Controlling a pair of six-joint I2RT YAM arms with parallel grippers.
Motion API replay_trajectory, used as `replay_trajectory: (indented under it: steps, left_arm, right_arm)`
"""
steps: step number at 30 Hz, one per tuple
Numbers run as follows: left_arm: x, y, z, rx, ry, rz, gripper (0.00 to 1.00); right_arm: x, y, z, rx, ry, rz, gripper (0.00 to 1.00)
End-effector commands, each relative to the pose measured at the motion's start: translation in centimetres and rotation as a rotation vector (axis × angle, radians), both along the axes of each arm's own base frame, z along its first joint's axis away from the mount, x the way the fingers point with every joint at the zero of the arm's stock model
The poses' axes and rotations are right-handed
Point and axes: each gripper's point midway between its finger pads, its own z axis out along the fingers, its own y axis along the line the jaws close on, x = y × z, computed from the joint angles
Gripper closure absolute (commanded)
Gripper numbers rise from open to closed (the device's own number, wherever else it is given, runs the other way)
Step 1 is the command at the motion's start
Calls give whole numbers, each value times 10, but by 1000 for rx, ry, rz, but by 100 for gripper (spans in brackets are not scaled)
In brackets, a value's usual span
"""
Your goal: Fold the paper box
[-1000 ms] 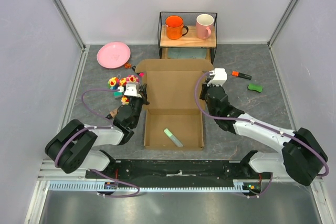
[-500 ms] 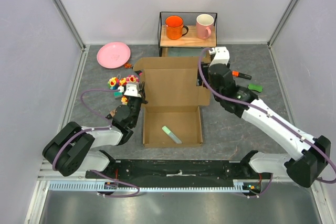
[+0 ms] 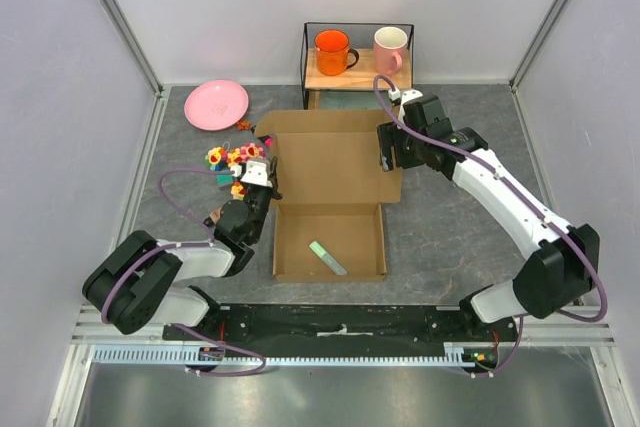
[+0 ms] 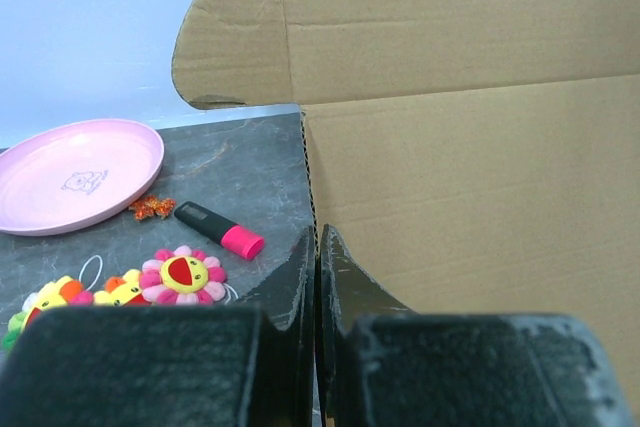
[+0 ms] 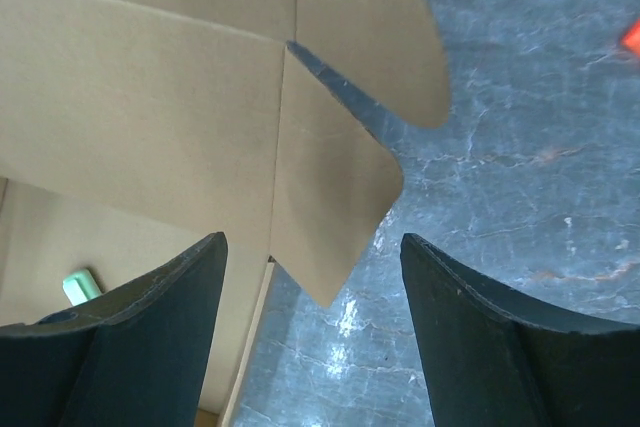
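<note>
Plate first: a pink plate (image 3: 216, 104) lies far left on the table, at about ten o'clock from the box (image 3: 330, 162), with a bunch of flower toys (image 3: 228, 159) just nearer to me. My left gripper (image 3: 262, 179) sits beside those toys at the box's nine o'clock edge. On its wrist camera the fingers (image 4: 340, 277) are pressed together around the thin left wall of the box (image 4: 450, 147), so I read it as pinching cardboard. A pink marker (image 4: 220, 230) lies on the table just to the left. The box rests at the middle of the table, its tray open toward me and its lid panel lying back toward twelve o'clock. A small green stick (image 3: 328, 260) lies inside the tray. At twelve o'clock stands a wire rack (image 3: 357, 75) carrying an orange mug (image 3: 332, 51) and a pink mug (image 3: 389, 49). My right gripper (image 3: 392, 152) is at the lid's three o'clock edge, fingers spread wide (image 5: 312, 247), with a rounded side flap of the box (image 5: 150, 97) showing between them. I cannot tell if either finger touches it. An orange marker (image 3: 460, 143) and a green block (image 3: 487, 167) lie further right.
</note>
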Motion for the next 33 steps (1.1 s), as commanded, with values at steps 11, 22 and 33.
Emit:
replay_trajectory:
  steps: [11, 22, 33]
  left_arm:
    - [-13, 8, 66, -89, -243, 9, 98]
    - [-13, 11, 64, -93, -235, 22, 98]
    - [-7, 12, 55, -92, -165, 48, 95]
  right_arm:
    - [8, -2, -57, 6, 157, 62, 31]
    - [4, 3, -67, 40, 144, 73, 61]
    - [3, 0, -45, 64, 9, 46, 94]
